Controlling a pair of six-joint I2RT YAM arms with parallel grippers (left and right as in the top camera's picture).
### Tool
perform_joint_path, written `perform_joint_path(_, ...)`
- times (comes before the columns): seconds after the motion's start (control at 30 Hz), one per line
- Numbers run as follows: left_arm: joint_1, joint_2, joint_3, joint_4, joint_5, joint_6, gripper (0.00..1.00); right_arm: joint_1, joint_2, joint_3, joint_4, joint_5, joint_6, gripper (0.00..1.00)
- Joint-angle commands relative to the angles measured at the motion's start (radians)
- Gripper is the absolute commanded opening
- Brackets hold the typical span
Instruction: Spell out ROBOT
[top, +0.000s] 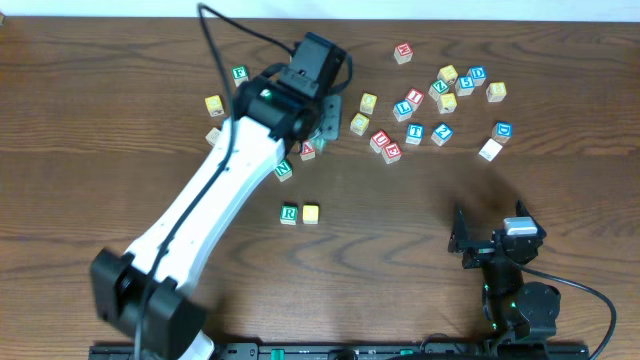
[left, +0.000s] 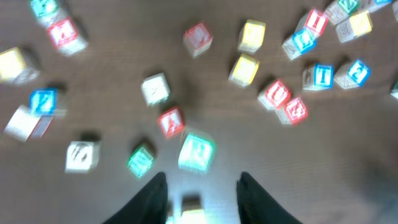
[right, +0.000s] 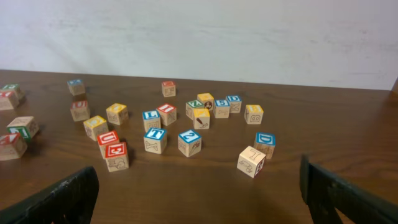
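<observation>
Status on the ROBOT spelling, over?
Left tool part open, green cube just ahead. Right tool wide open, empty. R cube and yellow cube set side by side. Red cube close beside the green one.

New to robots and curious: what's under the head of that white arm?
Overhead, the left arm hides that spot; a green N cube and a red-lettered cube peek out beside it. Its wrist camera shows a green-lettered cube ahead of the left gripper, letter blurred.
</observation>
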Motion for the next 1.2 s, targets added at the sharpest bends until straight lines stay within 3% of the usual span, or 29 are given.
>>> perform_joint_path(0.0, -0.003, -0.087, 0.003, -0.080, -0.005, 0.003, 0.31, -0.005, -0.005, -0.002, -0.004, 0.001, 0.006, 0.99)
perform_joint_path(0.2, -0.011, -0.248, -0.099, -0.122, -0.005, -0.024, 0.28, -0.005, -0.005, -0.002, -0.004, 0.001, 0.006, 0.99)
perform_joint_path(0.23, -0.008, -0.255, -0.102, -0.123, -0.005, -0.027, 0.23, -0.005, -0.005, -0.002, -0.004, 0.001, 0.006, 0.99)
perform_joint_path(0.3, 0.000, -0.255, -0.103, -0.126, -0.005, -0.027, 0.19, -0.005, -0.005, -0.002, -0.004, 0.001, 0.006, 0.99)
perform_joint_path(1.03, 0.001, -0.248, -0.116, -0.120, -0.005, -0.034, 0.19, -0.005, -0.005, -0.002, -0.004, 0.001, 0.006, 0.99)
perform_joint_path(1.07, 0.001, -0.248, -0.120, -0.118, -0.005, -0.034, 0.14, -0.005, -0.005, -0.002, -0.004, 0.001, 0.006, 0.99)
perform_joint_path(1.17, 0.001, -0.248, -0.138, -0.108, -0.005, -0.034, 0.11, -0.005, -0.005, -0.002, -0.004, 0.001, 0.006, 0.99)
